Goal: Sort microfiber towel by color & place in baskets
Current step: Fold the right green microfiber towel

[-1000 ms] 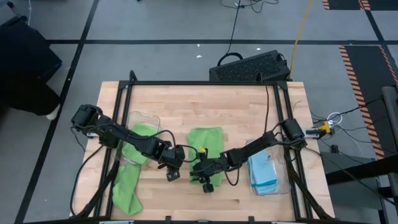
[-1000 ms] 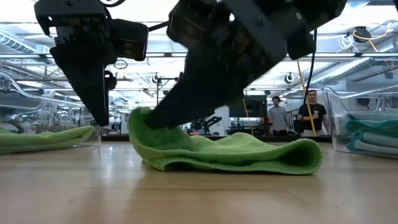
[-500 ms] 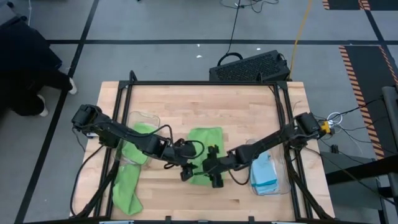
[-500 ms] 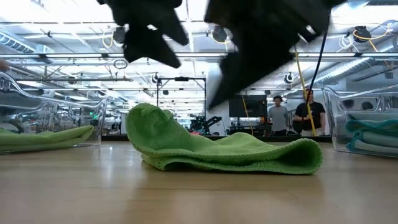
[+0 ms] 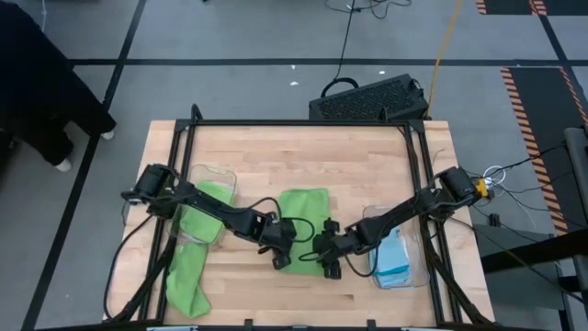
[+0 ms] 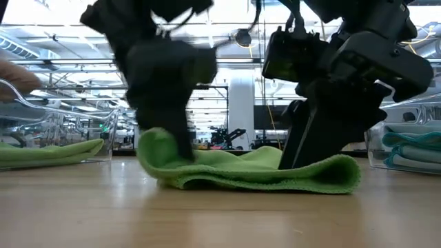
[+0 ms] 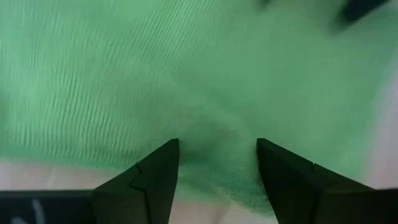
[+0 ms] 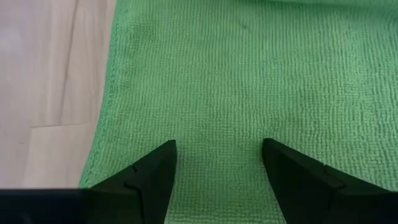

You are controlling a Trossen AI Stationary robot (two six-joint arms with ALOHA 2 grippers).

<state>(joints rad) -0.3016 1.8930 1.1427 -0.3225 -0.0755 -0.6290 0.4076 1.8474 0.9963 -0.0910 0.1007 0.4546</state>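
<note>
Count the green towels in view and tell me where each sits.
3: one green towel at the table's middle under both arms, one in the left basket, one on the table near the front-left corner. More may be hidden beneath.

Arms: you see two dark, slim jointed arms, left (image 5: 207, 210) and right (image 5: 404, 211).
Cables: black leads loop beside each wrist.
Marking: a yellow fitting sits by your right arm's base.
Fingers (image 8: 155, 177): dark, angular wedges with flat inner faces.

towel (image 5: 301, 213) — lime green | binned towels (image 5: 393, 256) — light blue | table (image 5: 358, 161) — pale wood
</note>
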